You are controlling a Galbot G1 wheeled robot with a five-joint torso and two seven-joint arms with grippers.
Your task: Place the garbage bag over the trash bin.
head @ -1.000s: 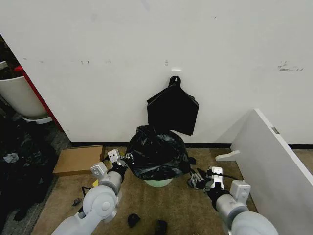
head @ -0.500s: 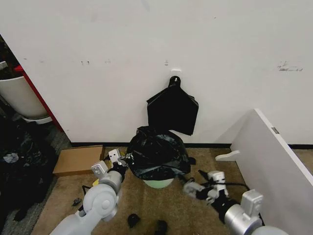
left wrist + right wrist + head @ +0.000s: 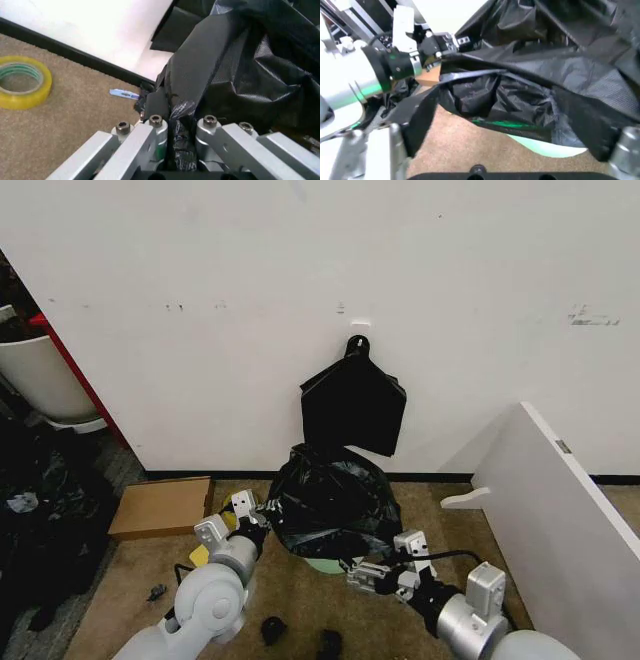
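The garbage bag (image 3: pixel 330 502) is sitting draped over the trash bin (image 3: pixel 326 564), whose pale green base is peeking out at 6 o'clock of the bag, on the carpet by the wall. The left gripper (image 3: pixel 252 514) is pinching a fold of the bag's edge at the bag's 9 o'clock (its fingers (image 3: pixel 150 129) are clamping crinkled black plastic between them). The right gripper (image 3: pixel 372 572) is hanging at about 5 o'clock of the bin, jaws spread wide, close to the bag's lower hem.
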